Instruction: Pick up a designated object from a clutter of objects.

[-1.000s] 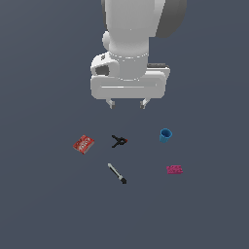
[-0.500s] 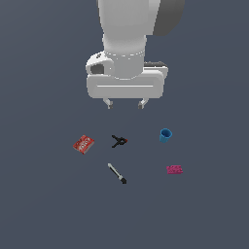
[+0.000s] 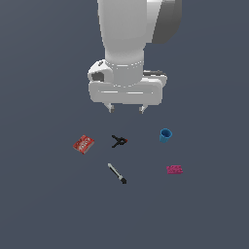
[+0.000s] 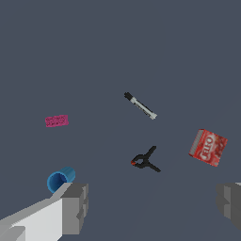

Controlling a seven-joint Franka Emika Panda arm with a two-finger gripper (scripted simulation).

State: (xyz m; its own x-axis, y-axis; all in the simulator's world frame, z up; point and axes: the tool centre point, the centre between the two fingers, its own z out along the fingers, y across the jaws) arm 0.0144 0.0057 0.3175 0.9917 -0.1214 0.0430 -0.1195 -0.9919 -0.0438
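Note:
The designated object, a small black X-shaped spring clamp (image 3: pixel 118 141) with red-orange tips, lies on the grey floor; the wrist view shows the clamp (image 4: pixel 145 160) too. My gripper (image 3: pixel 126 109) hangs high above and behind it, open, with nothing between its fingers. In the wrist view, the gripper (image 4: pixel 153 207) has one grey fingertip (image 4: pixel 75 207) at each side, spread wide. The rest of the clutter of objects surrounds the clamp: a flat red box (image 3: pixel 83 144), a blue cup (image 3: pixel 165 135), a pink block (image 3: pixel 174 169) and a black-grey marker (image 3: pixel 117 173).
In the wrist view the red box (image 4: pixel 208 147), the marker (image 4: pixel 140 106), the pink block (image 4: pixel 57 121) and the blue cup (image 4: pixel 60 179) lie spread out, each well apart from the clamp. The grey floor (image 3: pixel 48 204) extends all around.
The arm has shifted slightly toward the exterior view's left and a little lower. The fingers remain open. No object has moved.

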